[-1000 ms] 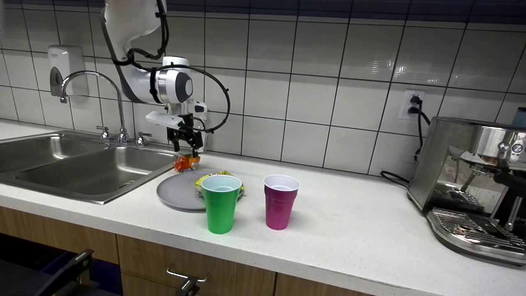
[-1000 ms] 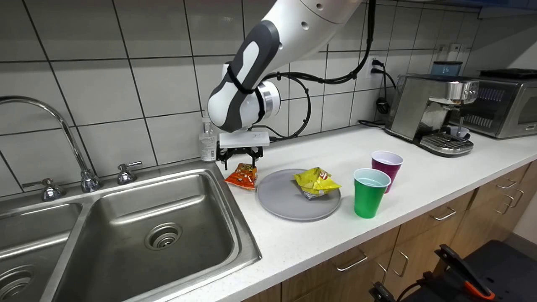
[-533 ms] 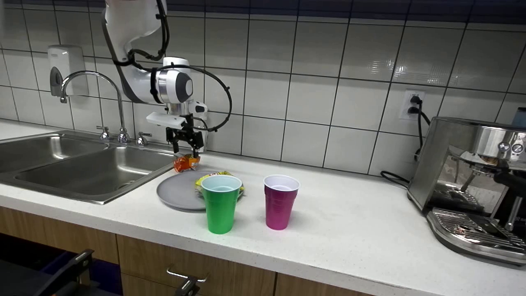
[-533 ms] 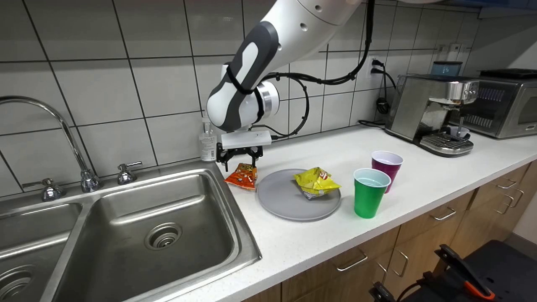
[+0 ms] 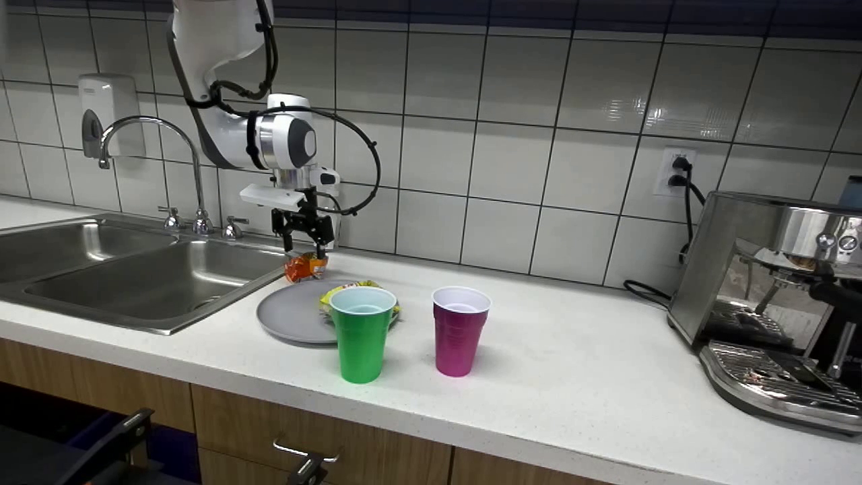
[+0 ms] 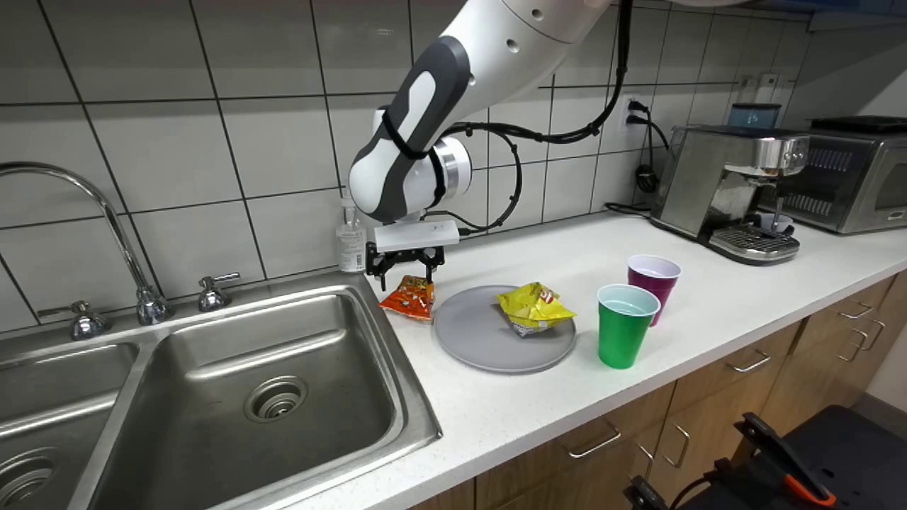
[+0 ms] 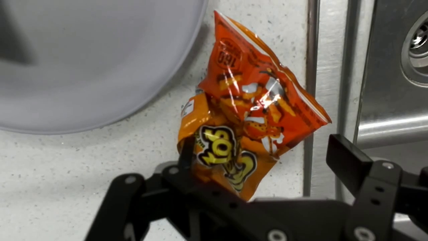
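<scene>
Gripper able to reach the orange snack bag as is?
Likely yes: the open gripper hangs over the orange snack bag, nothing visible between; but one finger overlaps its edge in the wrist view.

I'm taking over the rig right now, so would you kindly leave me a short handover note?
Gripper: open, holding nothing, over the orange snack bag; I can't tell whether it touches it.
Things: the orange snack bag lies on the counter between the sink and the gray plate, which holds the yellow snack bag; the green cup and purple cup stand nearby.
Done: the gripper is at the orange snack bag.
Left: that bag isn't gripped or lifted yet.
</scene>
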Action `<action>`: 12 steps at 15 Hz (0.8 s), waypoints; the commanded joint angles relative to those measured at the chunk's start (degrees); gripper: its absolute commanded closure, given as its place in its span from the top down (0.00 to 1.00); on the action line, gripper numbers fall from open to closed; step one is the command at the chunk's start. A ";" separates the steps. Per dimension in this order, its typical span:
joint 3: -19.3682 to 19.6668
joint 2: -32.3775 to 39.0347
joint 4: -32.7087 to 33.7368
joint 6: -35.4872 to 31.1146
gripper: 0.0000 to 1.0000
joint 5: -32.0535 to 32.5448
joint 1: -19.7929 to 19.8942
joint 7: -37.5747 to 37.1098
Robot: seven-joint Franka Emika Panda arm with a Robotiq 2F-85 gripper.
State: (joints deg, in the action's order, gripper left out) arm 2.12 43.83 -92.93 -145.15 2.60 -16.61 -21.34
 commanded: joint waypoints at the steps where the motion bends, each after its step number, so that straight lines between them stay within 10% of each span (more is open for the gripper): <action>1: -0.10 0.02 0.13 0.16 1.00 0.08 0.08 -0.04; 12: -1.53 -4.93 -4.93 -4.83 1.00 -0.78 1.39 2.56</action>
State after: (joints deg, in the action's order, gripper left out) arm 1.87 42.89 -93.41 -147.61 2.46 -16.41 -20.85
